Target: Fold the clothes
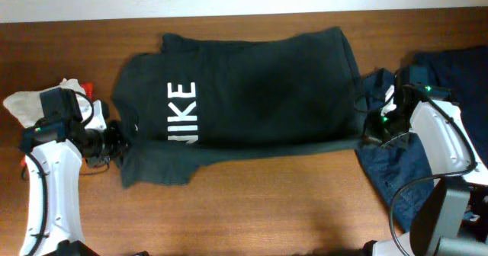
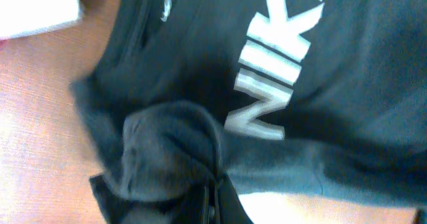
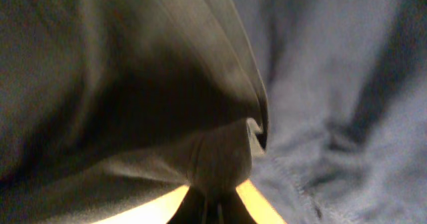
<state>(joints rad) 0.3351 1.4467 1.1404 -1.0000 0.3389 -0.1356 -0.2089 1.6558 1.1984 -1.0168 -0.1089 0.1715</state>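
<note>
Left claw (image 1: pixel 120 139): closed on the shirt (image 1: pixel 252 88), gripping at its left end, below the white lettering (image 1: pixel 181 111). Overhead, the fingers are lost against the dark fabric and the grip cannot be confirmed. The left wrist view settles it: a bunched knob of fabric (image 2: pixel 170 151) is pinched between the two fingers at the bottom of the frame, with the lettering running up and to the right behind it.

Right claw (image 1: pixel 366 131): closed on the shirt's right edge, near its lower corner. The overhead view shows only where it is. The right wrist view shows a fold of the hem (image 3: pixel 220 151) clamped between the fingers, with a pale strip of surface visible beneath the fold.

Shirt: dark, its far part lying on the surface (image 1: pixel 267 203) and its near edge held up by both claws, lengthwise from left to right. The lettering is turned sideways. A flap sticks out toward the near edge at the left end.

Blue cloth (image 1: pixel 393 176): lies crumpled at the right, touching the shirt's right edge. It passes under the right claw and fills the right side of the right wrist view.

White cloth (image 1: pixel 23 102): lies at the far left beside the left arm. It appears clearly only overhead.
</note>
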